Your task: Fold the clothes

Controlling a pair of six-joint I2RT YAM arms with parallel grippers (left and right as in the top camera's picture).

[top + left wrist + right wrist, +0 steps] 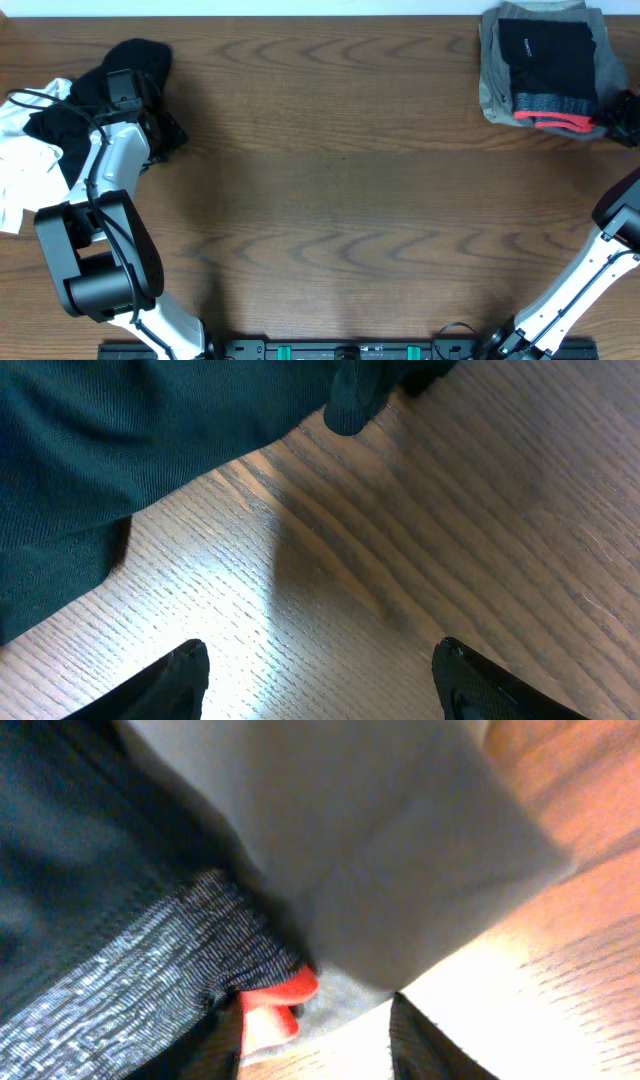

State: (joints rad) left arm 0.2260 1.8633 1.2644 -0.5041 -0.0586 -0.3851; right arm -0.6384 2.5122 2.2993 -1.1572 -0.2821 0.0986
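The left gripper hung empty, jaws apart, above the brown wooden table beside the crumpled plain black garment, likely poised to take it. Folded black trousers with grey-and-red waistband topped grey-khaki shorts far right. The right gripper sat beside them, its jaw state unclear.

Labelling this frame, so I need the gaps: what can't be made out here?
- right gripper: overhead, cut by the right edge; right wrist view too close and blurred to show its jaws.
- white T-shirt: overhead, cut by the left edge, partly under the left arm.
- grey shorts: overhead, mostly covered by the folded trousers.
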